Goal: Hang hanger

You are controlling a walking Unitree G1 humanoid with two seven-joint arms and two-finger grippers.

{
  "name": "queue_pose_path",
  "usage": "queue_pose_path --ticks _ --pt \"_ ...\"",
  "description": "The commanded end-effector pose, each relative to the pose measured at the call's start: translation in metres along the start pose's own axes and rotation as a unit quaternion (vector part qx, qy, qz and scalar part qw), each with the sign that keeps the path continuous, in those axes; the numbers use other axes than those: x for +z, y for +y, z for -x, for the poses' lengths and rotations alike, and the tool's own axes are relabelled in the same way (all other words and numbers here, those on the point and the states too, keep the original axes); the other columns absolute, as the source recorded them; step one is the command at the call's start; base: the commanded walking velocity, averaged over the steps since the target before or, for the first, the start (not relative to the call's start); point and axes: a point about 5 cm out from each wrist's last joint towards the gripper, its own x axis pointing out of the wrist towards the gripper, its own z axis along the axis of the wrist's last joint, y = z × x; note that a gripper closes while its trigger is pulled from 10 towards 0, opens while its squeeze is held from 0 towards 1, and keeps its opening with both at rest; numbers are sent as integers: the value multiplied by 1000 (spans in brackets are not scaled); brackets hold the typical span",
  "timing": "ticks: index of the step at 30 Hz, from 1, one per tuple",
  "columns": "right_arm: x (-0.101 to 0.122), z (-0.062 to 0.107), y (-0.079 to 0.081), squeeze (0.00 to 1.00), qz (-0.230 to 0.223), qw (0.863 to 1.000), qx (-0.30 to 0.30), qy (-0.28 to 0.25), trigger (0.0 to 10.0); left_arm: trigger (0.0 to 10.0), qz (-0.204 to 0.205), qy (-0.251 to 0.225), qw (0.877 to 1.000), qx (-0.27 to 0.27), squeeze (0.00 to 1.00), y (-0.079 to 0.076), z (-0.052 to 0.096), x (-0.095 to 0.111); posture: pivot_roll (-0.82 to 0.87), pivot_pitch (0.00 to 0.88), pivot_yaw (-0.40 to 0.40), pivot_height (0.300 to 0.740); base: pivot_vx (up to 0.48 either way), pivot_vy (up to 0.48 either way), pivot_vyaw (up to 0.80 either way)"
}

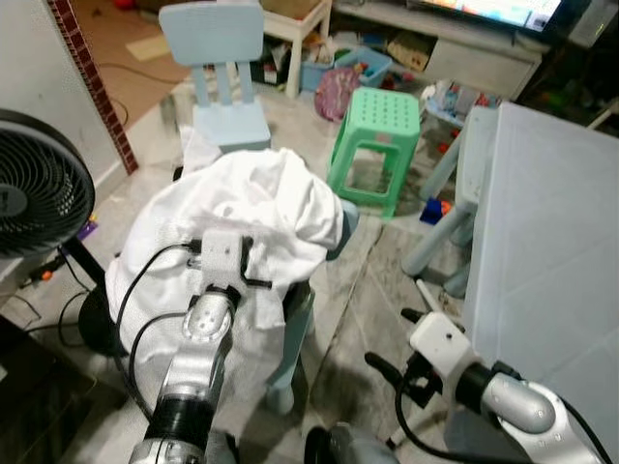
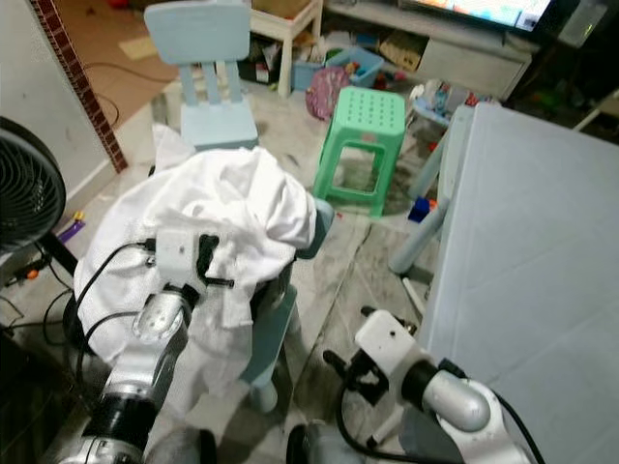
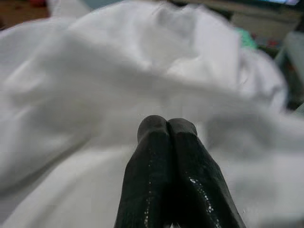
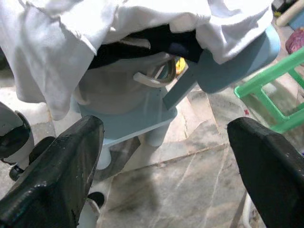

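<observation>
A white garment (image 1: 232, 203) lies heaped over a small light-blue chair (image 4: 137, 116) in front of me. My left gripper (image 3: 167, 124) is shut with nothing between its fingers, its tips close against the garment's near side (image 1: 253, 275). My right gripper (image 4: 164, 126) is open and hangs low to the right of the chair (image 1: 392, 338), above the stone floor. In the right wrist view a pale curved piece (image 4: 151, 78), the handle of a pail on the chair, and something dark (image 4: 161, 40) show under the cloth. Any hanger is hidden.
A green stool (image 1: 379, 121) stands just behind the chair, and a second light-blue chair (image 1: 218, 68) is farther back. A black fan (image 1: 34, 188) with cables is at the left. A large pale panel (image 1: 551, 251) fills the right. Toys clutter the back.
</observation>
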Motion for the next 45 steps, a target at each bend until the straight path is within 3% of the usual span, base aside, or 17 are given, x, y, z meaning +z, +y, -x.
queue_pose_path --ticks 1,7,8,9,10,11,17,27,45 --pt "-3 0 -1 0 2 1000 -1 4 10000 0 -11 -1 1000 -3 0 -5 9 3 -121 57 -100 740 0 0 0" --pt "-4 -3 -2 0 7 1000 1 3 10000 0 -46 5 999 -4 0 -6 22 3 -117 57 -100 740 0 0 0" --pt "-4 -4 -2 0 8 1000 1 2 10000 2745 -52 6 999 -1 0 -5 21 4 -117 57 -100 740 0 0 0" --pt "-4 -4 -1 0 9 1000 2 2 10000 2745 -55 7 998 0 0 -4 21 5 -117 57 -100 740 0 0 0" --pt "-4 -5 -1 0 11 1000 3 1 10000 10000 -32 11 999 -1 925 -3 18 7 -110 59 -103 740 0 0 0" --pt "-4 -5 -1 0 12 1000 4 0 10000 10000 -22 10 1000 -3 1000 -3 15 10 -110 59 -103 740 0 0 0" --pt "-5 -1 0 0 17 1000 5 1 10000 10000 -9 24 1000 6 1000 5 -8 16 -131 67 -104 740 0 0 0" --pt "-8 16 6 0 17 1000 1 15 10000 10000 14 63 998 -22 1000 -3 -37 11 -199 100 -91 740 0 0 0" --pt "-9 56 13 0 10 999 2 51 10000 10000 20 84 996 -16 1000 0 -59 10 -268 173 -112 740 0 0 0"
